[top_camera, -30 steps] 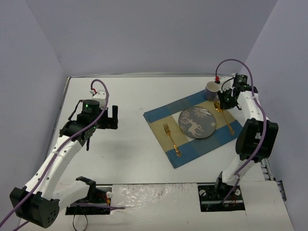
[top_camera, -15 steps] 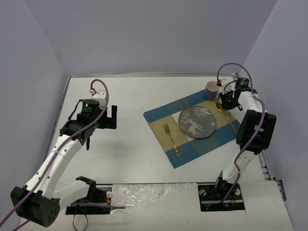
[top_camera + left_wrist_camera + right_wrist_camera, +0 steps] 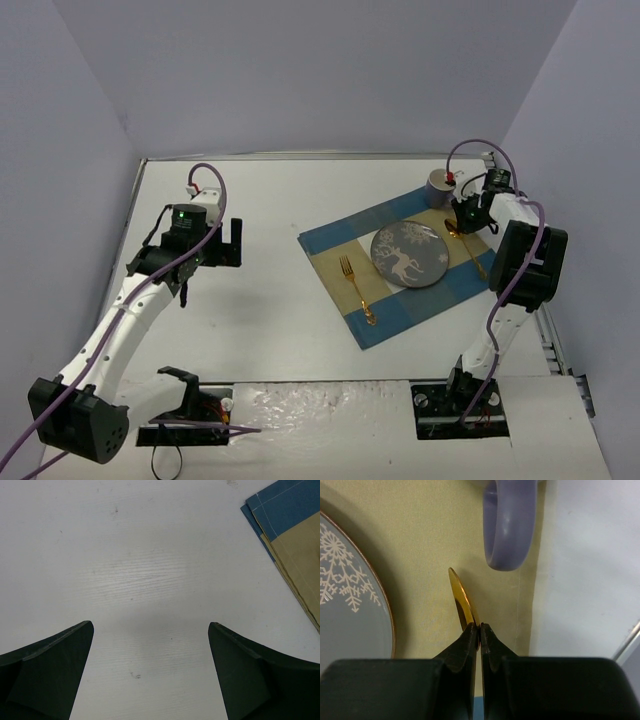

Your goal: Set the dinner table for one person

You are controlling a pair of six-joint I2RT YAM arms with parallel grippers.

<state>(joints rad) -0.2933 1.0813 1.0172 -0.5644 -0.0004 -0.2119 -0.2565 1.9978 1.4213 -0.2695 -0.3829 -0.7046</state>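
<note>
The white dinner table (image 3: 270, 200) holds a blue-and-beige placemat (image 3: 330, 240). On the mat are a grey snowflake plate (image 3: 409, 254), a gold fork (image 3: 356, 288) to its left and a gold spoon (image 3: 470, 252) to its right. A grey-purple mug (image 3: 439, 185) stands at the mat's far corner. My right gripper (image 3: 467, 213) is shut on the spoon's bowl end (image 3: 461, 597), which is turned on edge between the fingertips (image 3: 480, 630), just short of the mug's handle (image 3: 509, 525). My left gripper (image 3: 232, 243) is open and empty over bare table (image 3: 150, 624).
The plate's rim (image 3: 350, 620) lies just left of the right gripper. The placemat's corner (image 3: 295, 535) shows at the right of the left wrist view. Grey walls enclose the table on three sides, and the right table edge is close to the right arm.
The right arm has folded more upright and its wrist has come down toward the mat, still over the spoon's bowl. The left arm has barely moved.
</note>
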